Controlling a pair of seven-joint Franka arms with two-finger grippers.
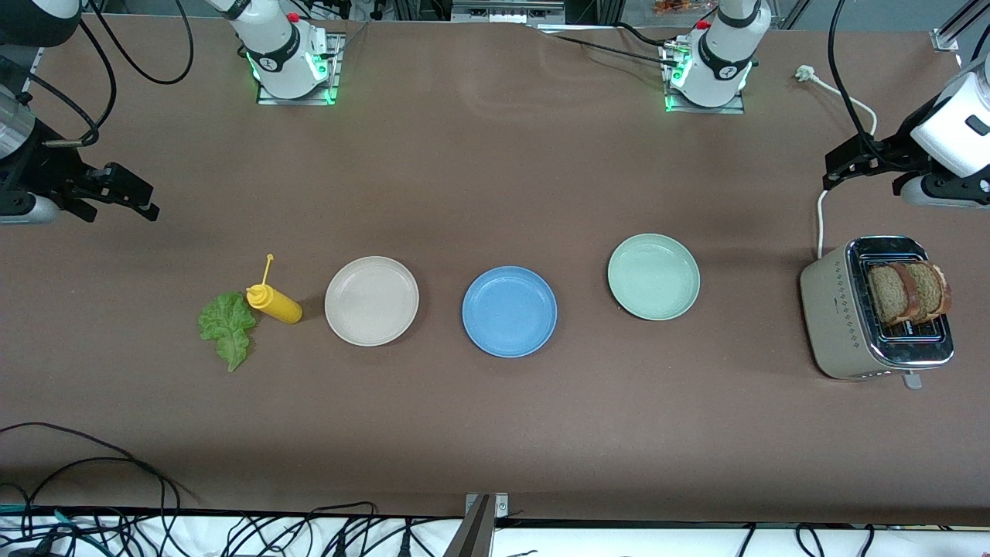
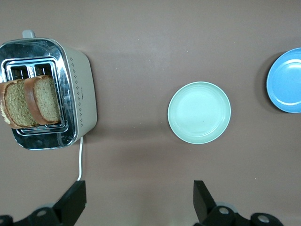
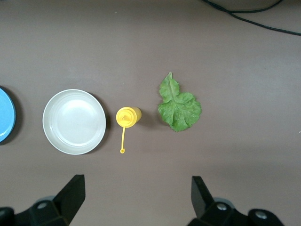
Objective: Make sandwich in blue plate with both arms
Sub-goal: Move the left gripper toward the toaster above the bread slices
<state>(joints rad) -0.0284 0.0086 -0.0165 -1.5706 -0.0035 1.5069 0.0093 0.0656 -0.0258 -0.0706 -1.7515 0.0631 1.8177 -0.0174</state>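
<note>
- Blue plate (image 1: pixel 509 311) sits bare between beige plate (image 1: pixel 371 300) and green plate (image 1: pixel 653 276).
- 2 bread slices (image 1: pixel 906 292) stand in toaster (image 1: pixel 839 321); lettuce (image 1: pixel 227 326) lies beside mustard bottle (image 1: pixel 274 302).
- Left gripper (image 2: pixel 139 203) over table above toaster, right gripper (image 3: pixel 138 197) above lettuce, fingers apart.

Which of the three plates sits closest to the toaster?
The pale green plate. It lies toward the toaster at the left arm's end of the table; the blue plate is in the middle, the beige plate farthest off.

The lettuce leaf (image 3: pixel 179 106) lies beside the yellow bottle (image 3: pixel 128 116). The beige plate (image 3: pixel 74 122) is between this bottle and the blue plate (image 3: pixel 6 114).
</note>
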